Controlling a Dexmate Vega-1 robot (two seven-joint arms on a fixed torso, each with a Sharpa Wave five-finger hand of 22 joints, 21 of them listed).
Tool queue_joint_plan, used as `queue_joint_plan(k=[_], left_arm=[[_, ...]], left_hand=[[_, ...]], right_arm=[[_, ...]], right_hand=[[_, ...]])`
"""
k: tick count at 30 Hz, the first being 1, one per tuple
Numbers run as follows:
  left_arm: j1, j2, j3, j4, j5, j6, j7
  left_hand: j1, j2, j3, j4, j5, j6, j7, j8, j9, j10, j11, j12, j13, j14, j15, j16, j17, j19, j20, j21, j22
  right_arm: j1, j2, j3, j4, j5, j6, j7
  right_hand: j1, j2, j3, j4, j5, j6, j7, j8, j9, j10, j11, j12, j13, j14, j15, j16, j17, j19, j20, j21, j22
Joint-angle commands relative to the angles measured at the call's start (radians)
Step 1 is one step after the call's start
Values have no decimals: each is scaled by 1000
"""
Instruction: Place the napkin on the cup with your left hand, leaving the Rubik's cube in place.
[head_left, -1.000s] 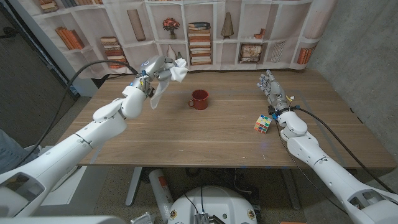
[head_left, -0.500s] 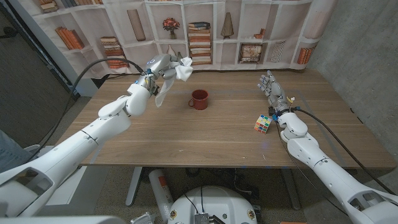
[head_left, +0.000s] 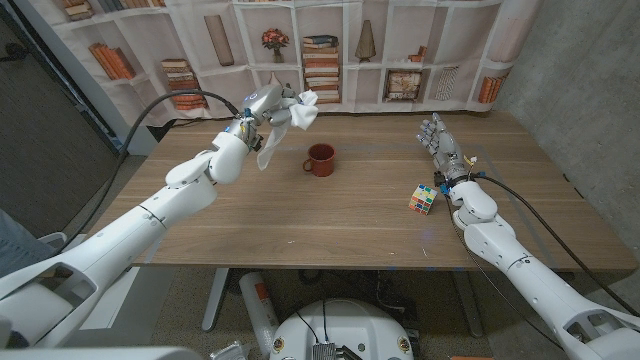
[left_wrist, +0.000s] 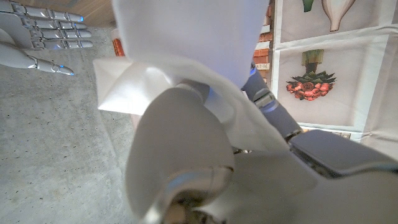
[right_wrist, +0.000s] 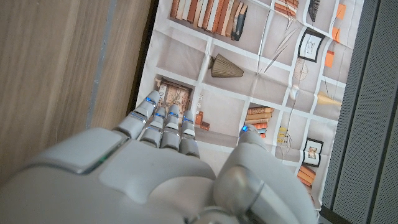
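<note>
Napkin (head_left: 291, 117) was up off the desk (head_left: 330, 215), white & crumpled w/ a tail hanging down, gripped by left hand (head_left: 262, 106) just left of the red cup (head_left: 320, 159) and higher. Cup stood upright mid-desk. Rubik's cube (head_left: 424, 198) sat on desk's right side, near right hand (head_left: 437, 139), which held nothing, fingers straight & close together, pointing toward the bookshelf backdrop (head_left: 330, 50).
</note>
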Motion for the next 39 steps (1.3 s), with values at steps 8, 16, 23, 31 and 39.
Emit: queue_joint_plan(k=[8,16,23,31,39], left_arm=[[-52,-31,37,29,33,-20,-20],[-91,-57,62,63,46,-29,-33],[-120,-74,90,73,66,-16,-62],[-132,-76,107,70,87,13,-88],[-133,-70,115,58,103,39,-105]], left_hand=[[-10,5,-6,0,4,12,-2,10,0,15,-8,-4,9,25,-107,-7,6,-11,-29,7,1],[-12,5,-8,1,4,16,-5,11,-3,25,-12,-5,10,26,-107,-10,7,-18,-28,8,1],[-15,3,-10,1,4,18,-7,12,-5,27,-13,-8,11,28,-107,-12,8,-18,-27,11,0],[-18,1,-12,2,5,22,-13,13,-9,30,-17,-12,12,34,-109,-13,9,-22,-25,14,0],[-20,1,-13,2,5,22,-18,12,-13,32,-19,-15,15,31,-110,-18,10,-24,-24,17,0]], right_arm=[[-19,-9,10,-28,4,-6,-14],[-31,-9,18,-28,10,4,-18],[-32,-7,19,-18,11,15,-10],[-38,-9,24,-14,15,23,-5],[-43,-9,28,-14,22,25,-4]], right_hand=[[4,10,4,-5,-2,7,2,2,5,5,-3,-4,3,10,-1,-2,6,10,-7,-6,6],[3,10,4,-6,-2,7,3,1,5,6,-3,-4,3,11,-1,-2,6,10,-6,-7,6],[3,11,3,-6,-2,7,3,2,5,5,-4,-4,3,10,-1,-2,6,10,-7,-8,6],[2,11,3,-6,-2,7,3,1,5,5,-4,-4,3,10,0,-2,6,11,-7,-10,6],[2,12,3,-6,-2,7,2,1,5,5,-5,-4,3,9,-1,-2,6,11,-7,-11,6]])
